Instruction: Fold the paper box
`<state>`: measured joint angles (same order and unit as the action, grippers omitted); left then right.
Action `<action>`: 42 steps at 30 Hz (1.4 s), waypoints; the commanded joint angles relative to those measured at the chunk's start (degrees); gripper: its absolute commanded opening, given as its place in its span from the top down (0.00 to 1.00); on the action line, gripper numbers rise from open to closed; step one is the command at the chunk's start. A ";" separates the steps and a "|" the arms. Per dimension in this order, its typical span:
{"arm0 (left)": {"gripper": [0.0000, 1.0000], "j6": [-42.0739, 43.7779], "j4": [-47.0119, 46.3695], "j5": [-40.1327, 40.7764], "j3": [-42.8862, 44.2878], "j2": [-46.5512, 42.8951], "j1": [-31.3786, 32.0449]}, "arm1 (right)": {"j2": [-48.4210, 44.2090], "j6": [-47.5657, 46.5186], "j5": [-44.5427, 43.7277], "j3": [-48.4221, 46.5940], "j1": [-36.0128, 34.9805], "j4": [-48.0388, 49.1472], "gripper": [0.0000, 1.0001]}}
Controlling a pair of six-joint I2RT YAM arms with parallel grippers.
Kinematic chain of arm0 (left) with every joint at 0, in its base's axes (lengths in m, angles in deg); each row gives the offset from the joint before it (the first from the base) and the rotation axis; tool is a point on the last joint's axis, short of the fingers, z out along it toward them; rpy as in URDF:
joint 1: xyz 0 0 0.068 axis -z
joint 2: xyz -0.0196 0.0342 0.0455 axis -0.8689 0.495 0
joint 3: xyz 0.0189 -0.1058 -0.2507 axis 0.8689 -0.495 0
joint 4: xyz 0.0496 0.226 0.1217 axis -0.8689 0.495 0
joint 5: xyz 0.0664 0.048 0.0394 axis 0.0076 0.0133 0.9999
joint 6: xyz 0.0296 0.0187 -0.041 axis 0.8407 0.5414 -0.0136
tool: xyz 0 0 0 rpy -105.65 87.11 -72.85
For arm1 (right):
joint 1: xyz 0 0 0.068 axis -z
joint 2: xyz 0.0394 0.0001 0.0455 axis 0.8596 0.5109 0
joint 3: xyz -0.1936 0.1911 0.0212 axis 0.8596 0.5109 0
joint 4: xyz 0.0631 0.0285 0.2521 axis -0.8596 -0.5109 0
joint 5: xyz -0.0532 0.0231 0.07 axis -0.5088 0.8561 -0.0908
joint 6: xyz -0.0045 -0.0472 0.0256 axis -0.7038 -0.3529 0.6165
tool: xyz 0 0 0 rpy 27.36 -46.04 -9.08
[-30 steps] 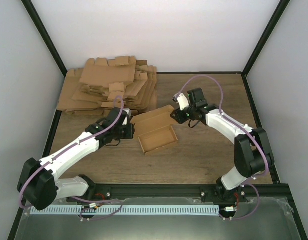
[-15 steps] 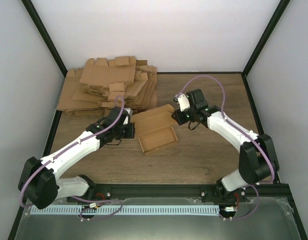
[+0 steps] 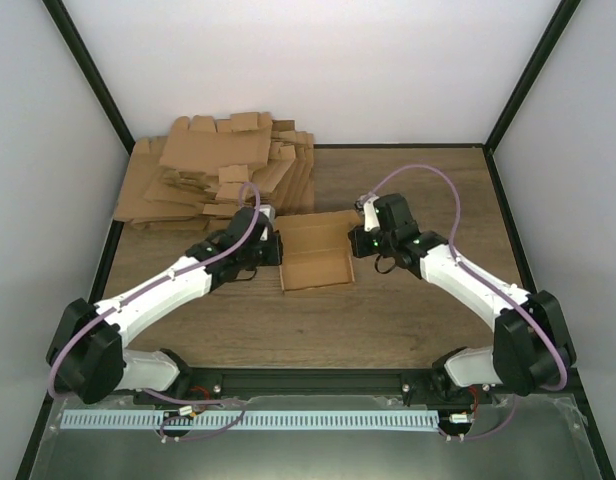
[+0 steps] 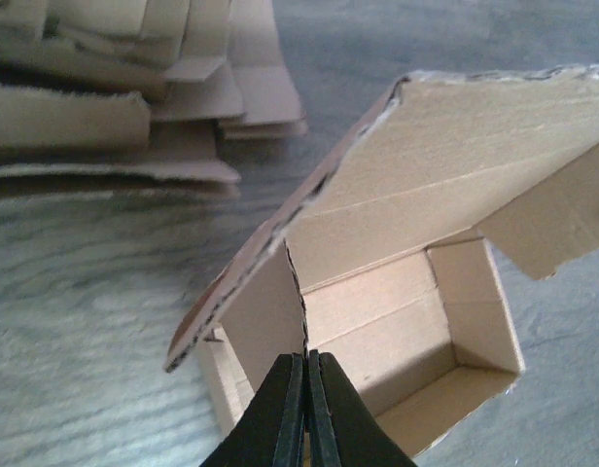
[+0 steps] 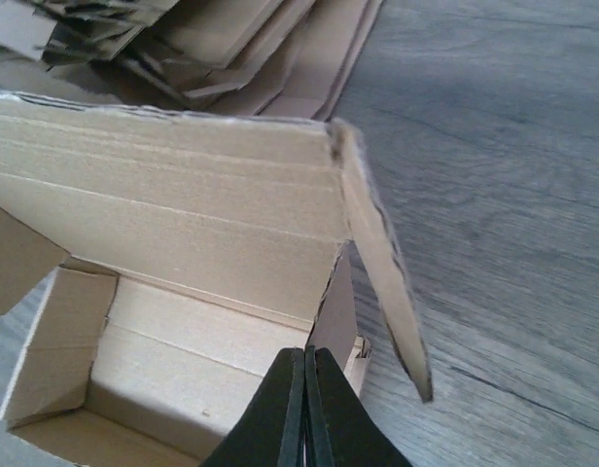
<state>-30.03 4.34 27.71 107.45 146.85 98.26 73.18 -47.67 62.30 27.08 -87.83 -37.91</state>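
Brown cardboard, the paper box point(image 3: 315, 255) sits in the middle of the table point(image 3: 388, 320) as an open tray, its lid panel standing up along the far side. The left gripper point(image 3: 273, 250) is pinched tight on the lid's left side flap, and the right gripper point(image 3: 356, 240) likewise on the right one. The step looks like folding the lid over by its side flaps. Next the lid's side flaps need tucking inside as it closes. One box, two grippers, one pile of flat blanks point(image 3: 218, 175) by the far-left corner, its sheets uncountable.
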 commanded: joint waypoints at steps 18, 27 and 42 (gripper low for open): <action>0.96 1.91 -17.65 5.14 -4.20 6.37 6.66 | -10.29 11.09 -14.47 19.77 -2.91 20.62 0.99; 0.96 2.58 -10.77 4.76 -2.54 7.15 7.52 | -11.58 9.97 -15.18 22.83 -3.35 18.52 0.99; 0.24 2.71 5.82 5.61 5.19 -0.12 8.29 | -12.24 6.86 -13.98 24.59 -3.33 21.50 0.99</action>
<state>-27.65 2.11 33.33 107.97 151.25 106.40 60.89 -39.17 48.53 51.16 -90.65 -17.17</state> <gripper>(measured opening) 0.703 0.016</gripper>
